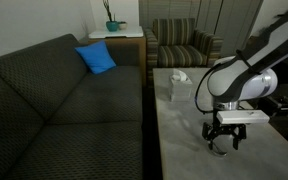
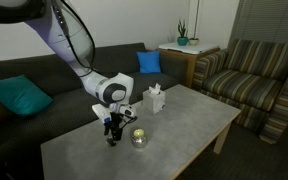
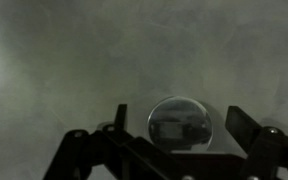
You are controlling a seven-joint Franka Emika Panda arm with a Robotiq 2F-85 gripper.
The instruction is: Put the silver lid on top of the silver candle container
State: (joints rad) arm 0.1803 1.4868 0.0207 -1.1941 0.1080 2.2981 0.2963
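Going for the pick-up, judging by the layout: claw [image 2: 113,133] low over the counter [image 2: 194,120], spread wide, holding nothing. Lying flat on the bare counter in the wrist view, between the two fingers [image 3: 238,125] and apart from both: lid [image 3: 180,122]. Not yet on the candle tin [image 2: 139,137], so placing not begun. Standing upright just beside the claw in an exterior view, mouth up, yellowish wax showing, uncovered. Further back on the counter: tissue box [image 2: 156,98].

Next move, as a guess: dropping until the fingertips reach counter level, since thin and flat and easy to miss. Then closing on opposite edges of the rim, lifting level, carrying sideways to the candle tin, centring and setting down flat.

Round, so no long axis and no pointing direction. Broad face up, thin axis straight up from the counter. Same for the candle tin: round, axis upright.
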